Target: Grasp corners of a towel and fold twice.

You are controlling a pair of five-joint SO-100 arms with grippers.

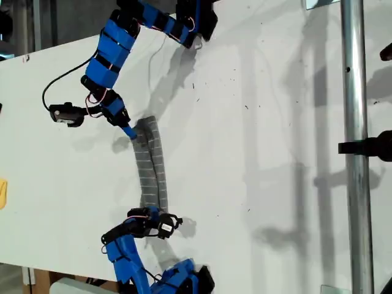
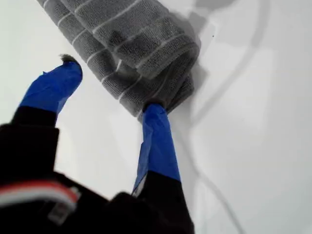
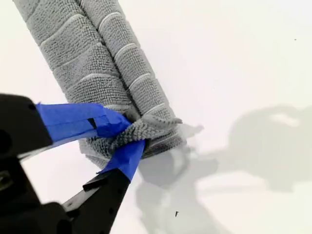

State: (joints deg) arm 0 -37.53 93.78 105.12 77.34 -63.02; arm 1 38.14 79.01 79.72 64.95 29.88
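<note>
Towel [image 1: 151, 164]: grey with thin white stripes, folded into a long narrow band on the white table [image 1: 257, 153], running between the two arms near the middle of the exterior view's left half; slightly bowed.
Far end of towel [image 2: 161, 73]: rounded bundle of folded layers, lying flat on the table.
Near end of towel [image 3: 151, 127]: bunched and lifted into a small ridge between taped jaws.
My first gripper [image 2: 109, 92]: at the upper end of the band in the exterior view [image 1: 130, 131]; jaws spread wide, one blue-taped fingertip [image 2: 155, 114] touching the towel's end, the other off the cloth over bare table.
My second gripper [image 3: 127, 134]: at the lower end of the band in the exterior view [image 1: 156, 220]; jaws pinched closed on the bunched corner.
Yellow object [image 1: 3, 193]: at the exterior view's left edge, well apart from the towel.
Metal pole [image 1: 355, 147]: upright along the exterior view's right side.
</note>
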